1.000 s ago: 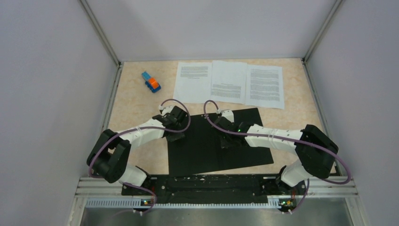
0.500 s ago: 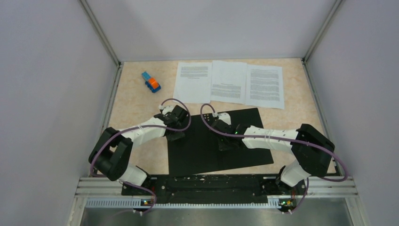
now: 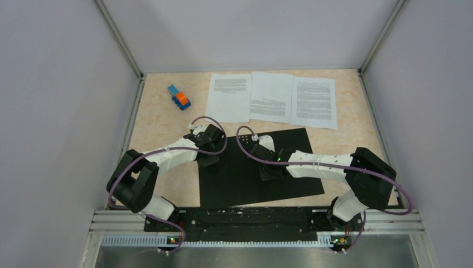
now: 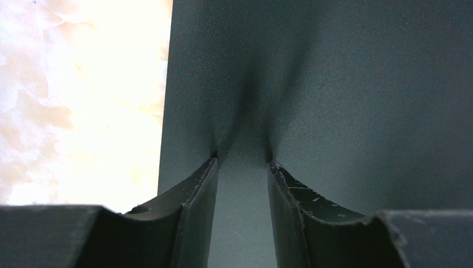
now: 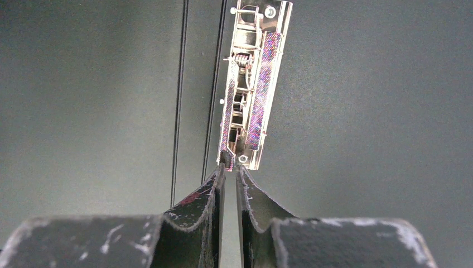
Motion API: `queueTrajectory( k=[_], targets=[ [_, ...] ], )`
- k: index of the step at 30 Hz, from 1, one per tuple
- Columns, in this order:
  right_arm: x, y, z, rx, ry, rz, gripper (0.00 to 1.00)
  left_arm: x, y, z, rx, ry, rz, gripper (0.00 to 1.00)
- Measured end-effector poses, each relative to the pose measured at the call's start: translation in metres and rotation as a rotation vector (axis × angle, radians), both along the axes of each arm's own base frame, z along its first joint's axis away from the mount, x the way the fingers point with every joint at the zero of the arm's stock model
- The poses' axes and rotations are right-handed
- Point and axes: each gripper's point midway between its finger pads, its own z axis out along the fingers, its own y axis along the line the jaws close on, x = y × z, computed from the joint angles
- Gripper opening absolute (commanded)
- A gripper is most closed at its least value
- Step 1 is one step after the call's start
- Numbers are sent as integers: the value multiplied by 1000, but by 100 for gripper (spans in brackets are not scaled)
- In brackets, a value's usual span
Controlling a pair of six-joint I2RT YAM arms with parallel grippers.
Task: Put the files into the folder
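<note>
Left claw (image 4: 242, 161) apart, tips pinning folder (image 3: 234, 178). Right claw (image 5: 230, 167) near-together at clip (image 5: 254, 84), its 6 o'clock end; grip unclear. Raise clip gently.

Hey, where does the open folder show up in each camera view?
Top external: folder, open and black, centre of the table.
Left wrist: right two-thirds; table at left.
Right wrist: fills the frame, metal clip upper centre.
Shared landmark: the folder's matte black inside.
</note>
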Motion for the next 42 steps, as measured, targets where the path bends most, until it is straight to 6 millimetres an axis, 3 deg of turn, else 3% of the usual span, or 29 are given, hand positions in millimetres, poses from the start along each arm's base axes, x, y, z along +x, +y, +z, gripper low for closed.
queueTrajectory(
  k=[18,28,37,42],
  targets=[
    [-2,2,-3,-5,3,0,12,0,0,0,6,4,0,44],
    [-2,1,-7,-15,1,-25,0,1,1,-1,14,7,1,44],
    [3,-3,-12,-32,-21,-80,0,1,2,-4,24,14,3,44],
    [1,-6,-10,-14,-29,-84,15,1,2,-4,26,19,2,43]
  ],
)
